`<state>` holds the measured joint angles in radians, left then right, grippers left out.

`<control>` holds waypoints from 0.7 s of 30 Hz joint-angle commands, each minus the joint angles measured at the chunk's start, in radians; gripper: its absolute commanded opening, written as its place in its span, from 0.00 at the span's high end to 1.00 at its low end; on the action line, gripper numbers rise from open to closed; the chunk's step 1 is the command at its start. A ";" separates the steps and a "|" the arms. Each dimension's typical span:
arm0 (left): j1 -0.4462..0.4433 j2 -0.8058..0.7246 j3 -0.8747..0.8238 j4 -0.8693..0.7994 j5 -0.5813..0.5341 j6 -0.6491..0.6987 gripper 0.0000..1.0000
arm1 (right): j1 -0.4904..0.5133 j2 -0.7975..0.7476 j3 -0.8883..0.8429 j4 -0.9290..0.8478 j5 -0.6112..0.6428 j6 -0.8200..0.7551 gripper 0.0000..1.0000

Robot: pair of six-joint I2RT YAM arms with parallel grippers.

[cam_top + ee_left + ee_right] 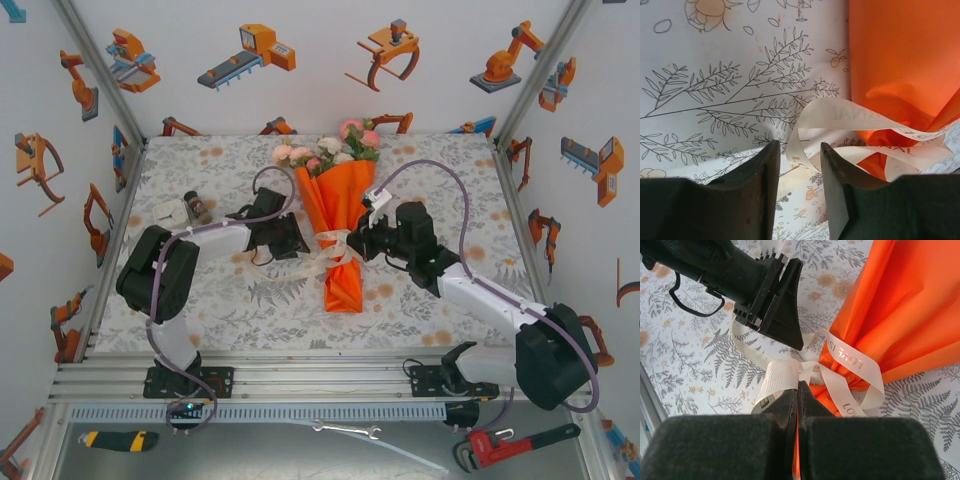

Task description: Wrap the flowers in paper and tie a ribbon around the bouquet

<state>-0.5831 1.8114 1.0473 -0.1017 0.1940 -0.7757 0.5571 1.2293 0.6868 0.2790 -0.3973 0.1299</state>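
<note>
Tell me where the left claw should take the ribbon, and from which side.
Take the ribbon by the free loop standing up just left of the paper's pinched waist. Come from the left arm's side, low, with a finger either side of the flat band; the open left claw straddles it. The right claw pinches the waist end, so leave that.

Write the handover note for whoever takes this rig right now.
Left tool: open, a loop of the ribbon lying in the gap, not pinched.
Right tool: shut, seemingly pinching a ribbon strand at the waist.
Things: bouquet lies in the middle of the table, flowers pointing away from the arms, paper wrapped round the stems.
Done: wrapping; ribbon round the waist.
Left: pull tight and finish the bow, which looks loose.
</note>
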 commanded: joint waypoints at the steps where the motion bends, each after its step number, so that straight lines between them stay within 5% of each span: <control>1: -0.006 0.001 0.034 -0.073 -0.001 0.031 0.62 | 0.004 -0.010 0.016 0.000 0.018 0.003 1.00; 5: -0.007 -0.001 0.044 -0.115 -0.017 0.041 0.69 | 0.004 -0.009 0.022 0.000 0.021 0.003 1.00; 9: 0.000 -0.066 0.039 -0.136 -0.024 0.043 1.00 | 0.004 -0.013 0.036 -0.003 0.069 0.042 1.00; 15: -0.036 -0.322 -0.035 -0.117 -0.030 -0.040 1.00 | 0.018 0.045 0.130 -0.082 0.240 0.237 1.00; 21: -0.160 -0.389 -0.109 0.030 0.033 -0.329 1.00 | 0.036 0.155 0.220 -0.172 0.327 0.313 1.00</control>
<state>-0.7029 1.4055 0.9878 -0.1402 0.1810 -0.9260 0.5831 1.3495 0.8684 0.1673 -0.1490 0.3691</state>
